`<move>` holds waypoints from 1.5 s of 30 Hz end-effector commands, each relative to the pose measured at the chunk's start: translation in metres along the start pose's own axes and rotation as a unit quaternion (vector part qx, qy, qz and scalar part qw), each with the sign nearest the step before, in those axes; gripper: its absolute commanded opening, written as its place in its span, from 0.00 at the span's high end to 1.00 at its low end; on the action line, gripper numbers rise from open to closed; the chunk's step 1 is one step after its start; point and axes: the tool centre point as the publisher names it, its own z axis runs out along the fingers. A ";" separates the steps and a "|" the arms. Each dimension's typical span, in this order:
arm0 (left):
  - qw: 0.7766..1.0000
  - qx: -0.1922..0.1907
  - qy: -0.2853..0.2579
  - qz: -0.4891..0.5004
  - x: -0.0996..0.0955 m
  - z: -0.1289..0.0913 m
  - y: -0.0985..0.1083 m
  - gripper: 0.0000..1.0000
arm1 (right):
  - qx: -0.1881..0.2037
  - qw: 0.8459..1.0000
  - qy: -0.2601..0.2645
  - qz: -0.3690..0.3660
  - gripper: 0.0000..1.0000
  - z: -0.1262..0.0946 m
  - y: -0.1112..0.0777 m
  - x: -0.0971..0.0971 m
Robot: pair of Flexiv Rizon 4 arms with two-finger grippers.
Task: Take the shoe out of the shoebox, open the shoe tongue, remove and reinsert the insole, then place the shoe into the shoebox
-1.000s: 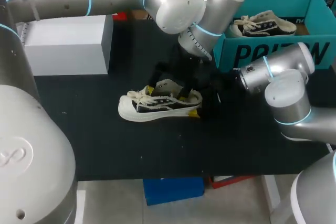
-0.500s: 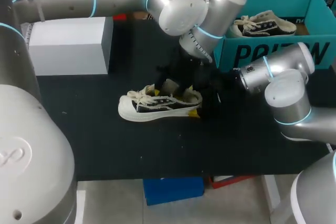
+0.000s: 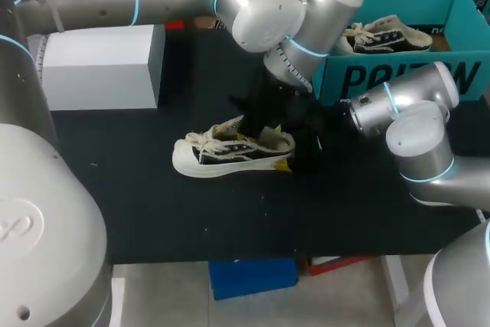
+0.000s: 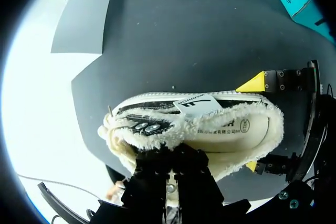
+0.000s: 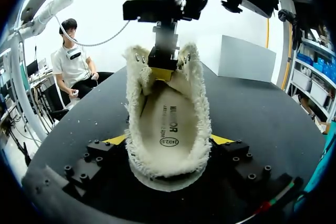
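A black and cream fleece-lined shoe [image 3: 226, 151] lies on the black table [image 3: 153, 204], toe to the left. My left gripper [image 3: 260, 124] comes down over its opening. In the left wrist view that gripper [image 4: 169, 174] is shut on the shoe tongue [image 4: 157, 142]. From the right wrist view the left gripper [image 5: 164, 64] pinches the tongue's top edge. My right gripper [image 5: 168, 141] has the heel between its fingers, one yellow tip [image 5: 118, 140] against each side. The insole [image 5: 167, 121] lies inside the shoe. The teal shoebox [image 3: 398, 74] stands at the back right.
A second shoe [image 3: 383, 36] lies inside the shoebox. A white box [image 3: 99, 67] stands at the back left of the table. Bare black table runs in front of the shoe to the near edge.
My left gripper's fingers have shut on the tongue at the shoe's opening. The shoe and my right arm have stayed where they were.
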 end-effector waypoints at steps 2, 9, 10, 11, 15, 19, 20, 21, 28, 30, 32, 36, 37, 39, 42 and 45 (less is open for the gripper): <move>1.000 0.004 0.004 0.003 -0.008 -0.004 0.002 1.00 | 0.001 1.000 0.000 0.001 1.00 0.006 -0.002 -0.002; 1.000 0.007 0.026 0.000 -0.017 -0.014 0.001 1.00 | 0.001 1.000 0.000 0.001 1.00 0.006 -0.002 -0.002; 0.999 0.007 0.033 0.001 -0.019 -0.017 0.001 1.00 | 0.001 1.000 0.000 0.001 1.00 0.006 -0.002 -0.002; 0.999 0.008 0.037 0.001 -0.020 -0.019 0.001 1.00 | 0.001 1.000 0.000 0.001 1.00 0.006 -0.002 -0.002; 0.999 0.016 0.052 0.000 -0.025 -0.029 0.001 1.00 | 0.001 1.000 0.000 0.001 1.00 0.006 -0.002 -0.002; 0.998 0.025 0.061 -0.002 -0.029 -0.036 0.000 1.00 | 0.001 1.000 0.000 0.001 1.00 0.006 -0.002 -0.002; 0.998 0.026 0.063 -0.003 -0.031 -0.037 0.001 1.00 | 0.001 1.000 0.000 0.001 1.00 0.006 -0.002 -0.002; 0.997 0.028 0.066 -0.004 -0.032 -0.038 0.001 1.00 | 0.001 1.000 0.000 0.001 1.00 0.006 -0.002 -0.002; 0.995 0.042 0.093 -0.016 -0.045 -0.045 0.001 1.00 | 0.001 1.000 0.000 0.001 1.00 0.006 -0.002 -0.002; 0.994 0.046 0.101 -0.019 -0.049 -0.046 0.000 1.00 | 0.001 1.000 0.000 0.001 1.00 0.006 -0.002 -0.002; 0.993 0.048 0.106 -0.021 -0.053 -0.047 0.000 1.00 | 0.001 1.000 0.000 0.001 1.00 0.006 -0.002 -0.002; 0.991 0.053 0.119 -0.025 -0.059 -0.045 0.000 1.00 | 0.001 1.000 0.000 0.001 1.00 0.006 -0.002 -0.002; 0.991 0.054 0.122 -0.026 -0.061 -0.044 0.001 1.00 | 0.001 1.000 0.000 0.001 1.00 0.006 -0.002 -0.002; 0.989 0.058 0.130 -0.027 -0.064 -0.041 0.002 1.00 | 0.001 1.000 0.000 0.001 1.00 0.006 -0.002 -0.002; 0.987 0.063 0.143 -0.024 -0.068 -0.035 0.005 1.00 | 0.001 1.000 0.000 0.001 1.00 0.006 -0.002 -0.002; 0.984 0.065 0.164 -0.021 -0.074 -0.029 0.007 1.00 | 0.001 1.000 0.000 0.001 1.00 0.006 -0.002 -0.002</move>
